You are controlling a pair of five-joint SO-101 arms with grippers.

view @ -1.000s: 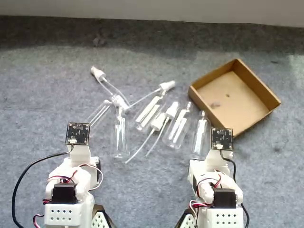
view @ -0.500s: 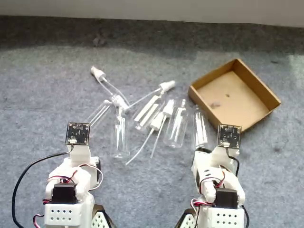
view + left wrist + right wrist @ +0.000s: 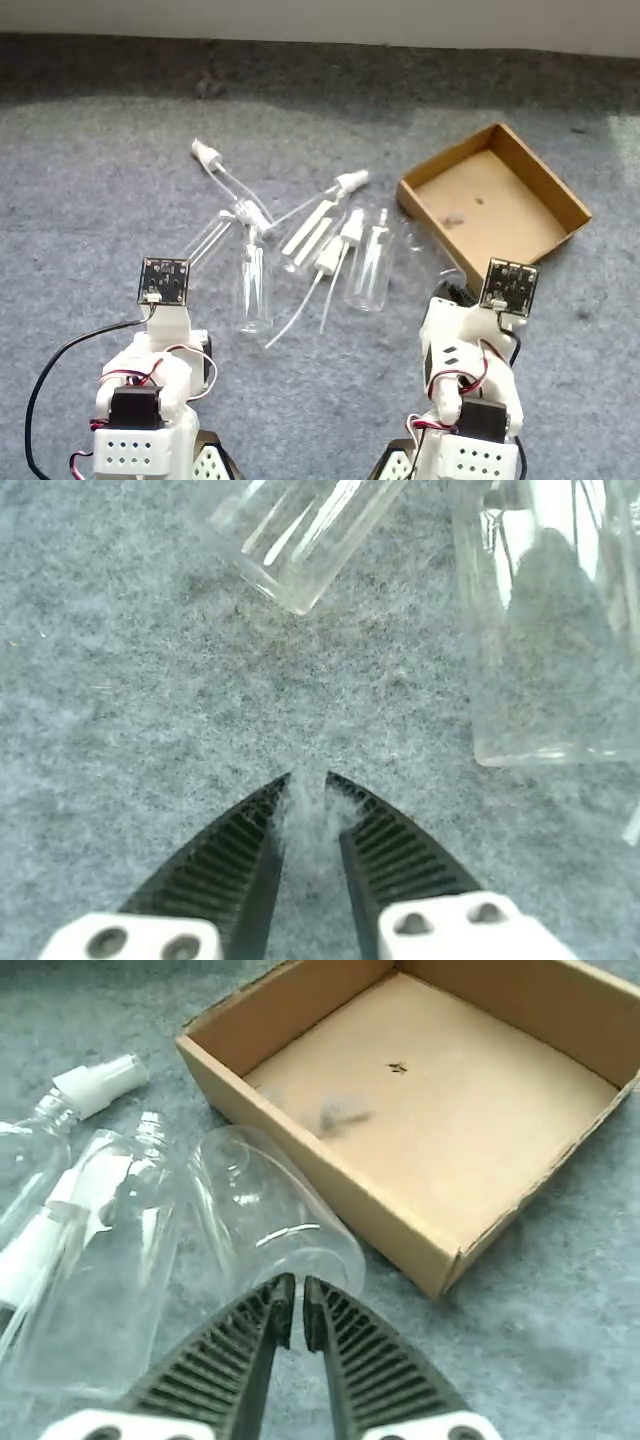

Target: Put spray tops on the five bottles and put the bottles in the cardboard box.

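Observation:
Several clear bottles lie on the grey carpet; one (image 3: 253, 280) is just ahead of my left arm (image 3: 163, 281), another (image 3: 370, 265) is at mid-table. White spray tops with thin tubes (image 3: 207, 153) (image 3: 352, 181) lie loose among them. The rightmost bottle (image 3: 265, 1210) lies beside the cardboard box (image 3: 330, 1185), its base toward my right gripper (image 3: 298, 1285), whose fingers are almost together at that base. My left gripper (image 3: 309, 777) rests low over bare carpet, fingers nearly together with nothing between them. Two bottle bases (image 3: 300, 530) (image 3: 550, 650) lie just ahead of it.
The cardboard box (image 3: 420, 200) sits at the right, open-topped and holding nothing. My right arm (image 3: 508, 287) stands just in front of its near corner. A darker strip of carpet runs along the back. Bare carpet lies to the far left.
My right arm swung right, toward the box's near corner. The rightmost bottle shifted with it, farther up the table and closer to the box. The left arm stayed still.

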